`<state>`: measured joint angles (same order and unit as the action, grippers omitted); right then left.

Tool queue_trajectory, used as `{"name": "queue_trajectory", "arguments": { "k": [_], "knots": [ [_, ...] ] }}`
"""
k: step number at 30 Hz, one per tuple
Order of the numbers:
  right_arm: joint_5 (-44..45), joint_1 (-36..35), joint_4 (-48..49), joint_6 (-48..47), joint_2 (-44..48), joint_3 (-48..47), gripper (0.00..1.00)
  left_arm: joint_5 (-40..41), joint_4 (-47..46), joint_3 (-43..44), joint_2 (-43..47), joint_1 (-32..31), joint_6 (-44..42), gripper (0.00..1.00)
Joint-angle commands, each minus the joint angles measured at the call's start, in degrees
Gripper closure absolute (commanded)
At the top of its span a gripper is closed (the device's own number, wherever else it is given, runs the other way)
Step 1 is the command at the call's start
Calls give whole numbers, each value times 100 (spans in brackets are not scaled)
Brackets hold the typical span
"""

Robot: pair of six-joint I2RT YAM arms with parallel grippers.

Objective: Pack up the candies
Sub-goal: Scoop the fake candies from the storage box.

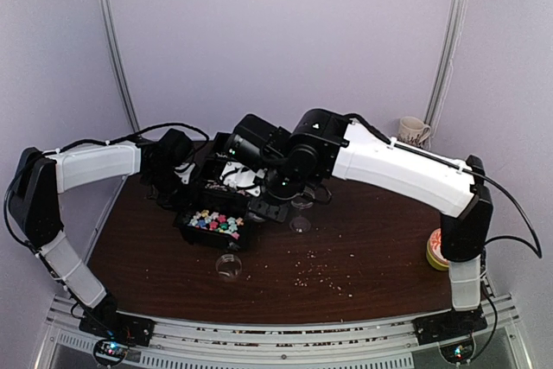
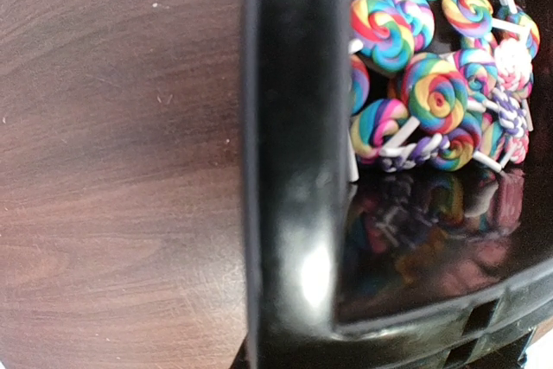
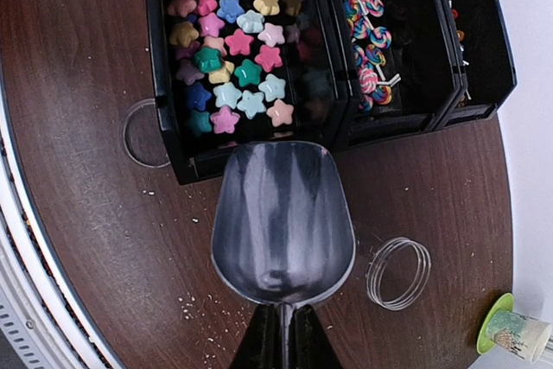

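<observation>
We see the candies (image 3: 238, 45), small stars in pink, blue, green, yellow and white, heaped in a black bin (image 3: 197, 164). It stands left of the table's (image 1: 371, 239) middle and is the nearest of three bins to the near edge. The right gripper (image 3: 282, 343) is clamped tight on the thin handle of a metal scoop (image 3: 283, 213). The scoop's shiny bowl faces up and its lip sits right at the bin wall that looks toward the right edge, though we cannot tell whether lip and wall touch. Behind the candy bin, toward the far edge, the middle bin (image 3: 389, 123) holds swirled lollipops (image 2: 435, 92) on white sticks, and a third bin (image 3: 488, 58) stands beyond it. The left gripper (image 1: 183, 177) reaches in at the bins from the left edge. Its wrist view is filled by a black bin wall with the lollipops just behind it. The fingers do not show clearly, so we cannot tell how wide they stand or whether they grip the wall. One clear cup (image 3: 399, 272) stands just beside the scoop, on the side toward the far edge. Another clear cup (image 3: 147, 133) is tucked against the candy bin's near side. Pale crumbs (image 1: 324, 274) are scattered toward the near edge, and a patterned cup (image 3: 516, 334) stands by the far right corner.
</observation>
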<state>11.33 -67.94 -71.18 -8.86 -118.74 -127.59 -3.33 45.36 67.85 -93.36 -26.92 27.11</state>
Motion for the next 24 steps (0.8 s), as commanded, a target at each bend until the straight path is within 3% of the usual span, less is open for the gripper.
{"name": "queue_trajectory", "arguments": {
  "k": [1, 24],
  "knots": [
    [1, -81, 131, -12, -210, -150, 100, -14, -884, 254, 165, -61, -66, 100],
    [-265, -91, 655, -7, -1120, -225, 100, 273, -1144, 272, 478, -314, -346, 100]
  ]
}}
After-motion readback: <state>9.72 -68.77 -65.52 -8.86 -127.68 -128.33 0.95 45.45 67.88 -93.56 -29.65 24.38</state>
